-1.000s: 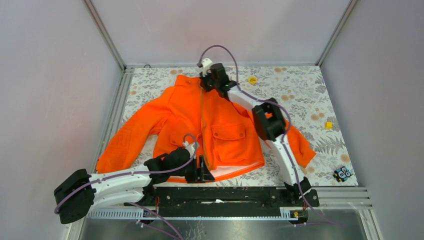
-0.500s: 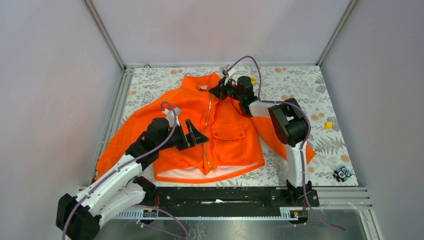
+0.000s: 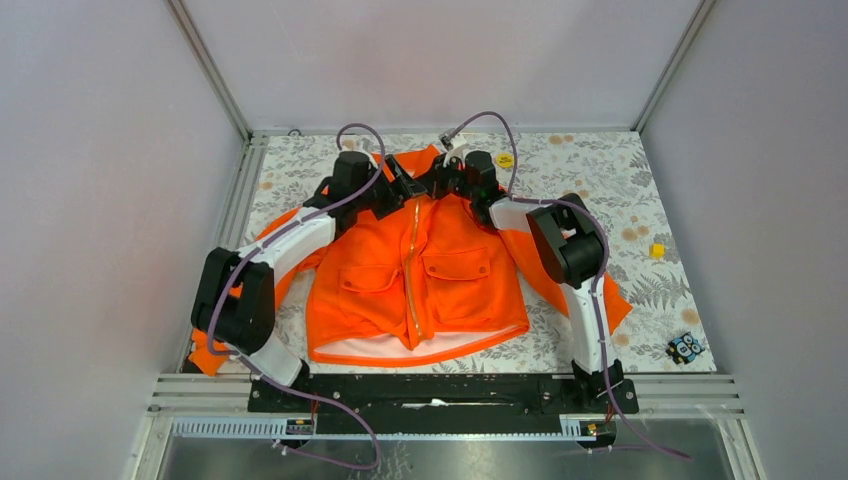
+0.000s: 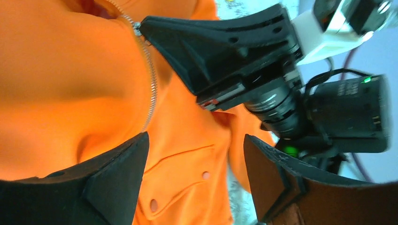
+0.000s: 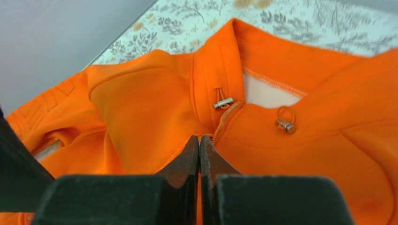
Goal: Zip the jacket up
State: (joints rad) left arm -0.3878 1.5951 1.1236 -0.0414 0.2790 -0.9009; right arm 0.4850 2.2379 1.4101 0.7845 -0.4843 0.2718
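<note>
1. One orange jacket (image 3: 440, 300) lies front-up across the middle of the floral bench (image 3: 600, 180), with its hem toward the bottom of the overhead frame and its collar (image 5: 225, 56) at upper centre, where both arms reach.
2. Your left tool (image 4: 195, 140) has its fingers spread wide apart over the chest fabric, with nothing between them.
3. Your right tool (image 5: 199, 140) has its fingers pressed together, the tips resting on the zipper (image 5: 220, 123) line just below the collar opening. You cannot tell whether the pull is pinched between them.
4. From overhead, the zipper looks joined from the hem up to the tools.
5. Two metal cord stoppers sit at the collar: the first stopper (image 5: 224, 102) is just right of centre in the right wrist view and the second stopper (image 5: 285, 124) is right of centre, with white lining (image 5: 267, 93) between them.
6. You see a flapped pocket (image 3: 372, 280) left of the zipper and a second pocket (image 3: 457, 264) right of it.
7. One yellow cube (image 3: 657, 250) sits on the bench at the right, apart from the jacket.
</note>
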